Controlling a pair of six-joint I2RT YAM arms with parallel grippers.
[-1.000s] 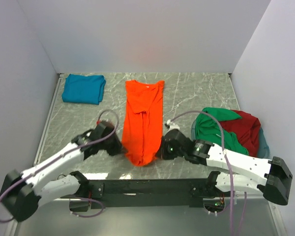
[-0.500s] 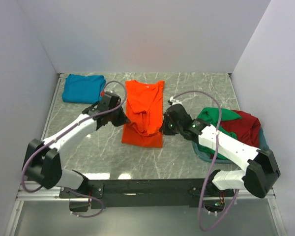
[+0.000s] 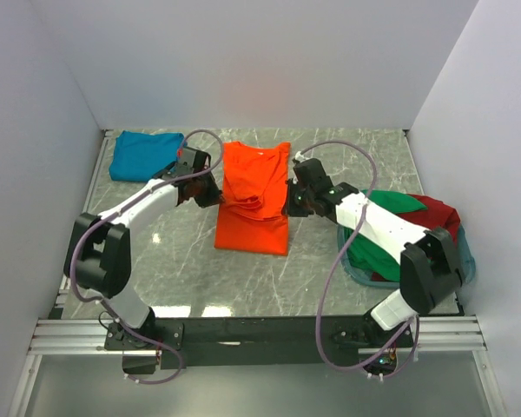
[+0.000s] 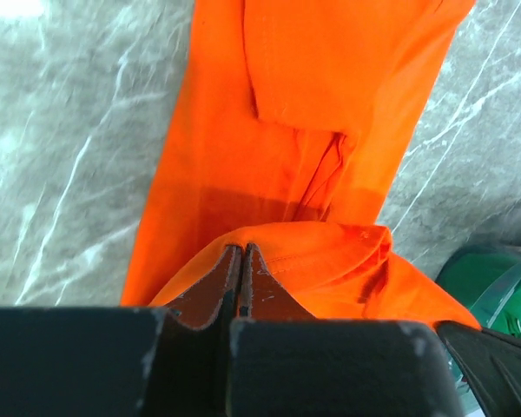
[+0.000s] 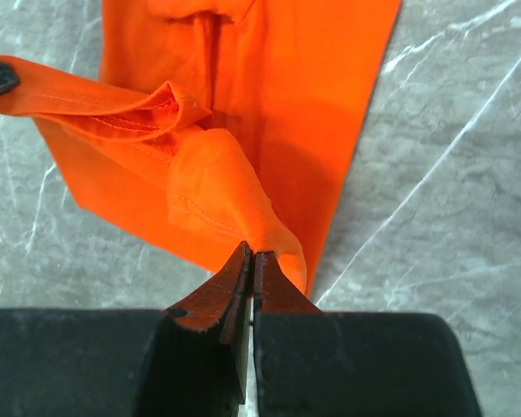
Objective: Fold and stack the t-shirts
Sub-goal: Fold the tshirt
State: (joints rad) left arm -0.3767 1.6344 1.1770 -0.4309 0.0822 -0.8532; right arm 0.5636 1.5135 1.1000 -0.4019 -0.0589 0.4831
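Right now I am pinching the orange t-shirt (image 3: 259,169) with both hands. The left hand (image 4: 242,261) has its jaws pressed together on one hem corner, and the right hand (image 5: 250,265) has its jaws pressed together on the other, with a small cone of cloth bunching out of it. Between the two hands the raised hem is sagging and rippling over the middle of the shirt, so I judge I am partway through folding the bottom half up onto the top half.

To do this well, I am planning to:
- draw the hands slightly apart so the hem goes taut;
- take both toward the collar at the same height and pace, so the crease at the near edge comes out square;
- bring the hem down onto the cloth before letting go, since a drop from height would leave the wrinkles in.

The shirt is lying on the counter (image 3: 347,161), beside the basket (image 3: 358,271) on its left-arm side. The green t-shirt (image 3: 391,204) and dark red t-shirt (image 3: 438,226) are heaped in that basket. The teal t-shirt (image 3: 146,156), already folded, is lying well away from the basket, beyond the orange one; I expect the stack belongs there.
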